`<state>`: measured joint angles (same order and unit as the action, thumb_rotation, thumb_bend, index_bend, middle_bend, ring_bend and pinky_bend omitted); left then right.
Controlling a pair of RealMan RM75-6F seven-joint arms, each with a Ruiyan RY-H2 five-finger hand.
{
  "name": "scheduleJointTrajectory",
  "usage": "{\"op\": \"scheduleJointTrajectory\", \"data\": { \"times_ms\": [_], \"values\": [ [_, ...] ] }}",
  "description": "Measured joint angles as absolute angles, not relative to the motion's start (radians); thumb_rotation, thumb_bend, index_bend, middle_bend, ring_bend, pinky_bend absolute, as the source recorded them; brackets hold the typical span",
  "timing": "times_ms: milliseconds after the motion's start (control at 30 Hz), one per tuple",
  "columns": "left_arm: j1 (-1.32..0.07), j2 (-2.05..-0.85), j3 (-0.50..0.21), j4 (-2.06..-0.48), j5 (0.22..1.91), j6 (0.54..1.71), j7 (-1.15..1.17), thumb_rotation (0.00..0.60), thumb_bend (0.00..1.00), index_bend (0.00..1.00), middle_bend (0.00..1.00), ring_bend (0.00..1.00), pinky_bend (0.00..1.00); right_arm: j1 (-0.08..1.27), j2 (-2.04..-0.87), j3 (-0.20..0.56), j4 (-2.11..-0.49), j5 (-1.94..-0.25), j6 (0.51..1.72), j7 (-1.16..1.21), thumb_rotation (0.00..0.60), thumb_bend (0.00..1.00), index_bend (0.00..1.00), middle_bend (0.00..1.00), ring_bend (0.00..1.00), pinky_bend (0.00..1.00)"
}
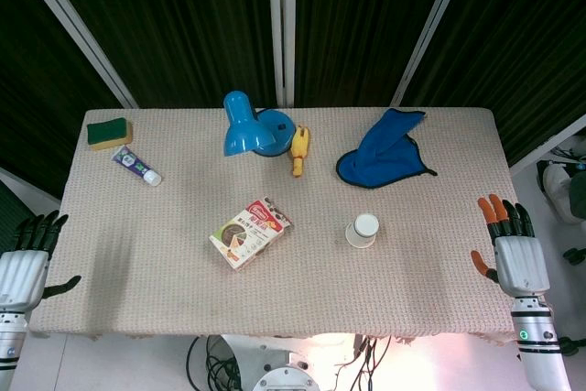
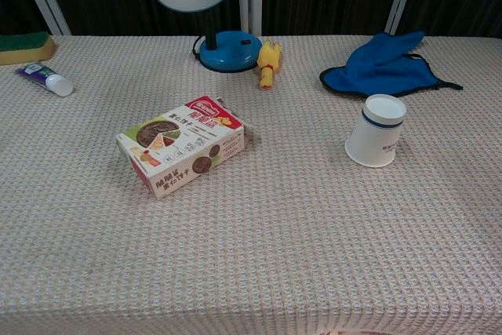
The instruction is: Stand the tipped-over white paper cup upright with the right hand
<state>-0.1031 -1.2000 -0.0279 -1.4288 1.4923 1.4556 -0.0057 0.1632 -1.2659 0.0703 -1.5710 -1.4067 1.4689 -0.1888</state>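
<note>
A table [image 1: 412, 299] covered in a beige woven cloth holds everything. On it, toward the back, sit a blue desk lamp [image 1: 249, 125] and a crumpled blue cloth [image 1: 385, 148]. A snack box [image 1: 250, 232] lies near the middle. The white paper cup [image 1: 363, 230], marked with a blue band, lies right of centre with its flat bottom tilted up and its rim against the cloth. The right hand [image 1: 513, 244] hovers off the table's right edge, well apart from the cup, fingers spread and holding nothing. The left hand [image 1: 27, 258] hangs off the left edge, likewise spread and empty.
</note>
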Motion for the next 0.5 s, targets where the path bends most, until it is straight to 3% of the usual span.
{"op": "scheduleJointTrajectory", "data": {
  "times_ms": [500],
  "values": [
    [-0.104,-1.199,-0.029,-1.437,1.481,1.440,-0.030,0.600,0.00,0.01,0.00,0.00,0.04,0.174,-1.262,0.082,-1.567,-1.403,1.415,-0.147,0.600,0.22,0.00,0.00,0.00,0.00]
  ]
}}
